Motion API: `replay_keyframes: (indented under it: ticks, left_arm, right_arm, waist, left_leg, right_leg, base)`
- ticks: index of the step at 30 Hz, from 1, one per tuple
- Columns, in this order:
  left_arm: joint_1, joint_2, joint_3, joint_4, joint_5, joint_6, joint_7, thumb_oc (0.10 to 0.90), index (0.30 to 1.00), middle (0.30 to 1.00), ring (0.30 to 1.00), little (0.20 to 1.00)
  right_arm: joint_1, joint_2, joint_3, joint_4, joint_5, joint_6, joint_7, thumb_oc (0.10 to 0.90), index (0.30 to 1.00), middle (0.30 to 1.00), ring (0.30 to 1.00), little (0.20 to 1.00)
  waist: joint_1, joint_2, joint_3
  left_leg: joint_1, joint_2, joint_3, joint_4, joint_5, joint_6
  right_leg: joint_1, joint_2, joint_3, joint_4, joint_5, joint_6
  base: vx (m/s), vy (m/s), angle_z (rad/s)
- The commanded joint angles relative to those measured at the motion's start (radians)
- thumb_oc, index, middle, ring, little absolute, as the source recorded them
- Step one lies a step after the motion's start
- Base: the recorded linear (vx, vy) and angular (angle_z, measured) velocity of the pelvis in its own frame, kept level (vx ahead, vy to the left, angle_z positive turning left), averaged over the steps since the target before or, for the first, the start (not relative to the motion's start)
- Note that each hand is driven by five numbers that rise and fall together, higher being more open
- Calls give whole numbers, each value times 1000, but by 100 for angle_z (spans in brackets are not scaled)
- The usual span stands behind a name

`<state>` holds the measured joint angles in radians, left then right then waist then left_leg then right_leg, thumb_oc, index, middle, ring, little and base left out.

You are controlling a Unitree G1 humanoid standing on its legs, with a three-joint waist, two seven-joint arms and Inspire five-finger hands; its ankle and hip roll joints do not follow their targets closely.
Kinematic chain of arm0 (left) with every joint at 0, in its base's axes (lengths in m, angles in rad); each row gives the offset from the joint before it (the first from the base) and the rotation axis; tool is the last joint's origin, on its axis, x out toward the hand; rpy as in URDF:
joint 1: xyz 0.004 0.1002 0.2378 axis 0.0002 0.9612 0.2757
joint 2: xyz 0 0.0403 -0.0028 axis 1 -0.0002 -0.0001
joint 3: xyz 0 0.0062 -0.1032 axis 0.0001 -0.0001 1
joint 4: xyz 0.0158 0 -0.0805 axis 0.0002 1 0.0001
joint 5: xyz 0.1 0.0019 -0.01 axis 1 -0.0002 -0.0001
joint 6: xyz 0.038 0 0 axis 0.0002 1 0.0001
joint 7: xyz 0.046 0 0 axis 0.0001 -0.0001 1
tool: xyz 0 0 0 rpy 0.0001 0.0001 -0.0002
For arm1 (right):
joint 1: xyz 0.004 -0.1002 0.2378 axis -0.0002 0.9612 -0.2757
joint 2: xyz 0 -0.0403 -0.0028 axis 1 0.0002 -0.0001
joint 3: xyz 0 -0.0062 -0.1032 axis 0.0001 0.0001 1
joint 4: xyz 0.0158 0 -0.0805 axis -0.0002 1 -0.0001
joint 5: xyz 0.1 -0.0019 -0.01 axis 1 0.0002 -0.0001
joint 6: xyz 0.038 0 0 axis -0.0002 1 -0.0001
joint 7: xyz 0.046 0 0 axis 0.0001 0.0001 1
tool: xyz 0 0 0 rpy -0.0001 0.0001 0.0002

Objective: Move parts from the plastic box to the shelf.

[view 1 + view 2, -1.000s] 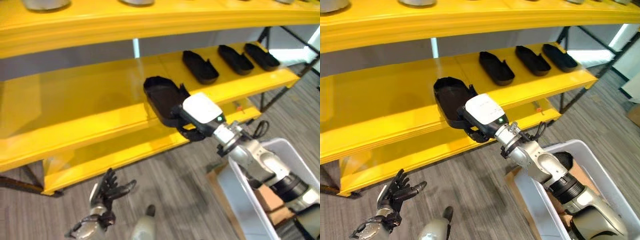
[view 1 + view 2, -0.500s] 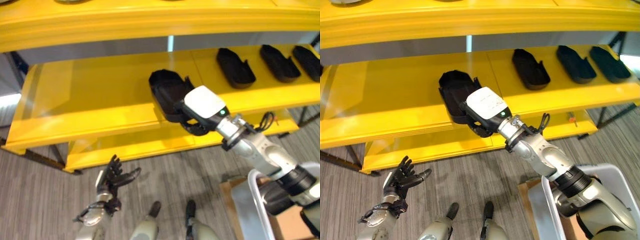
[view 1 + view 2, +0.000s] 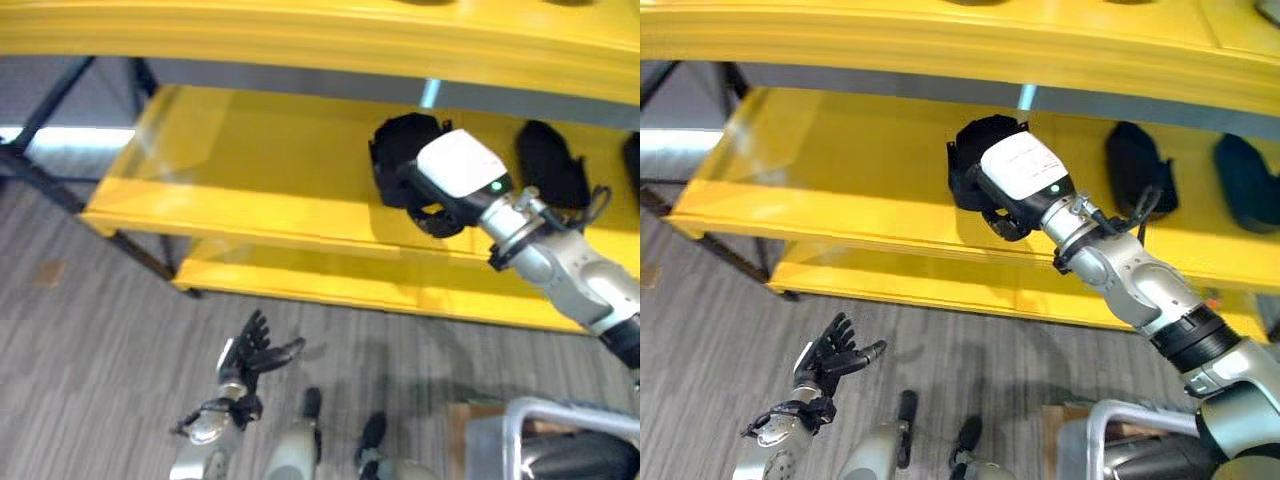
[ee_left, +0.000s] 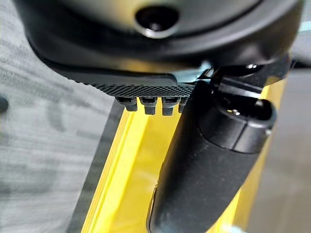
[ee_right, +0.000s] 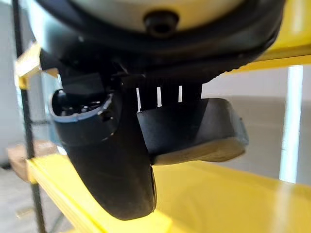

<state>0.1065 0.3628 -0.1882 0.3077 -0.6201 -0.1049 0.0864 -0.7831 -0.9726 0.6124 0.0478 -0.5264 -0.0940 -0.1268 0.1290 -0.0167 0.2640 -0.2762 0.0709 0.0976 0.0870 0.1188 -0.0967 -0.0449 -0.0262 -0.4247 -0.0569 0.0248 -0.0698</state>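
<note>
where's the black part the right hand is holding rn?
In the eye views the black part is in the right hand, over the middle yellow shelf, just left of the other black parts lying there.

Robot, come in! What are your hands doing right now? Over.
Right hand shut on black part, over middle shelf. Left hand open, low over floor. Another part sits further right.

yellow shelf [image 3: 840,190] | middle tier: three black parts [image 3: 1137,170] | floor [image 3: 720,340]: grey planks
</note>
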Motion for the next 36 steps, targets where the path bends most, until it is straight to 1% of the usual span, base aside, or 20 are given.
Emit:
replay_keyframes:
  ticks: [1, 3, 5, 6, 8, 10, 13, 14, 15, 17, 19, 20, 22, 23, 24, 25, 27, 30, 32, 36]
  left_arm:
    - [40, 56, 11, -100, 31, -64, -13, 900, 1000, 1000, 1000, 1000]
    - [65, 52, 33, -105, 30, -64, -6, 900, 1000, 1000, 1000, 1000]
    - [67, 54, 33, -109, 29, -62, -6, 900, 1000, 1000, 1000, 1000]
    - [65, 59, 32, -106, 32, -64, -9, 900, 1000, 1000, 1000, 1000]
    - [66, 62, 33, -106, 32, -63, -7, 900, 1000, 1000, 1000, 1000]
    - [64, 72, 34, -114, 43, -62, -6, 900, 1000, 1000, 1000, 1000]
    - [57, 81, 31, -113, 49, -62, -4, 900, 1000, 1000, 1000, 1000]
    - [34, 100, 23, -112, 62, -63, 2, 900, 1000, 1000, 1000, 1000]
    - [18, 112, 22, -114, 65, -68, 5, 900, 1000, 1000, 1000, 1000]
    - [-10, 135, 15, -117, 72, -77, 12, 900, 1000, 1000, 1000, 1000]
    - [-22, 146, 20, -122, 77, -88, 17, 900, 1000, 1000, 1000, 1000]
    - [-27, 148, 27, -122, 75, -92, 20, 900, 1000, 1000, 1000, 1000]
    - [-24, 146, 43, -116, 65, -102, 31, 900, 1000, 1000, 1000, 1000]
    - [-24, 143, 45, -109, 62, -105, 36, 900, 1000, 1000, 1000, 1000]
    - [-13, 135, 54, -97, 57, -102, 33, 900, 1000, 1000, 1000, 1000]
    - [-6, 130, 49, -97, 55, -101, 28, 900, 1000, 1000, 1000, 1000]
    - [2, 125, 50, -99, 45, -99, 22, 900, 1000, 1000, 1000, 1000]
    - [22, 126, 16, -108, 54, -86, -7, 900, 1000, 1000, 1000, 1000]
    - [25, 125, 9, -102, 45, -86, -6, 900, 1000, 1000, 1000, 1000]
    - [24, 123, -2, -114, 33, -94, -2, 900, 1000, 1000, 1000, 1000]
  right_arm:
    - [-80, 44, -106, -64, 44, -18, -117, 400, 300, 300, 300, 300]
    - [-53, 78, -115, -54, 46, -22, -113, 400, 300, 300, 300, 300]
    - [-42, 86, -121, -53, 44, -21, -109, 400, 300, 300, 300, 300]
    - [-34, 98, -123, -47, 44, -17, -101, 400, 300, 300, 300, 300]
    - [-32, 104, -123, -44, 43, -16, -101, 400, 300, 300, 300, 300]
    - [-24, 124, -124, -30, 31, -11, -93, 400, 300, 300, 300, 300]
    - [-33, 132, -120, -20, 21, -7, -93, 400, 300, 300, 300, 300]
    - [-34, 142, -119, -9, 10, -3, -95, 400, 300, 300, 300, 300]
    - [-54, 146, -112, 4, 1, 3, -94, 400, 300, 300, 300, 300]
    - [-109, 155, -92, 33, -1, 13, -104, 400, 300, 300, 300, 300]
    - [-162, 164, -77, 60, 0, 21, -111, 400, 300, 300, 300, 300]
    - [-198, 177, -62, 86, 11, 23, -116, 400, 300, 300, 300, 300]
    - [-244, 200, -40, 119, 16, 28, -123, 400, 300, 300, 300, 300]
    - [-255, 204, -36, 122, 12, 31, -125, 400, 300, 300, 300, 300]
    - [-217, 200, -53, 120, 15, 33, -123, 400, 300, 300, 300, 300]
    - [-210, 204, -52, 127, 15, 33, -117, 400, 300, 300, 300, 300]
    - [-208, 205, -55, 138, 17, 36, -119, 400, 300, 300, 300, 300]
    - [-221, 199, -60, 178, 60, 36, -139, 400, 300, 300, 300, 300]
    - [-260, 203, -41, 233, 69, 44, -156, 400, 300, 300, 300, 300]
    - [-318, 210, -15, 307, 83, 53, -177, 400, 300, 300, 300, 300]
  waist:
    - [26, -36, -108]
    - [53, -44, -126]
    - [55, -47, -130]
    - [64, -49, -138]
    - [68, -52, -141]
    - [79, -61, -149]
    - [80, -63, -153]
    - [74, -58, -141]
    - [65, -51, -132]
    - [43, -30, -102]
    - [38, -11, -90]
    - [38, 1, -85]
    - [38, 7, -72]
    - [38, -1, -64]
    - [39, -28, -61]
    - [39, -36, -65]
    - [38, -37, -75]
    - [17, -16, -68]
    - [12, 1, -63]
    - [13, 25, -57]
  left_leg:
    - [56, 27, -35, -111, 37, 29]
    - [71, 2, -81, -92, 16, 42]
    - [77, 1, -70, -86, 9, 44]
    - [79, -9, -72, -66, -12, 55]
    - [82, -14, -74, -62, -22, 61]
    - [91, -42, -70, -37, -69, 84]
    - [92, -60, -73, -27, -88, 99]
    - [101, -81, -80, -16, -111, 123]
    - [96, -91, -87, -11, -111, 137]
    - [94, -91, -101, -2, -112, 145]
    - [94, -81, -106, -1, -123, 141]
    - [98, -68, -104, -4, -129, 130]
    - [113, -45, -99, 2, -148, 106]
    - [120, -37, -100, 18, -162, 96]
    - [119, -32, -112, 42, -171, 79]
    - [119, -26, -113, 41, -169, 76]
    - [121, -14, -120, 30, -159, 68]
    - [120, 32, -149, -5, -117, 46]
    - [130, 60, -151, -52, -87, 42]
    - [129, 73, -143, -87, -61, 36]
  right_leg:
    - [24, -68, 77, 154, -100, 137]
    - [73, -80, 94, 131, -109, 134]
    - [85, -86, 90, 128, -107, 137]
    - [103, -105, 87, 114, -99, 145]
    - [109, -112, 89, 109, -96, 149]
    - [120, -150, 97, 100, -70, 177]
    - [106, -173, 104, 126, -55, 191]
    - [63, -210, 122, 245, -3, 201]
    - [18, -226, 142, 320, 42, 203]
    - [-63, -212, 202, 421, 60, 199]
    - [-110, -211, 236, 365, 28, 189]
    - [-125, -224, 237, 311, 25, 188]
    - [-144, -278, 238, 172, 69, 209]
    - [-149, -290, 239, 126, 95, 221]
    - [-114, -287, 248, 100, 92, 232]
    - [-115, -276, 248, 111, 89, 230]
    - [-123, -263, 245, 129, 77, 226]
    - [-149, -226, 215, 212, 17, 201]
    - [-190, -204, 216, 261, -13, 188]
    - [-233, -194, 216, 298, -30, 185]
  base:
    - [165, 65, 13]
    - [277, 109, -36]
    - [190, 112, -22]
    - [170, 135, 6]
    - [160, 147, 18]
    - [191, 225, 12]
    - [117, 198, -9]
    - [33, 198, -1]
    - [26, 244, -1]
    - [-39, 121, 10]
    - [4, 15, 25]
    - [51, -70, -4]
    - [86, -150, -35]
    - [140, -322, -41]
    - [137, -345, -21]
    - [128, -334, 14]
    - [51, -186, 44]
    - [11, -263, 28]
    - [-35, -234, 6]
    - [-53, -91, -14]
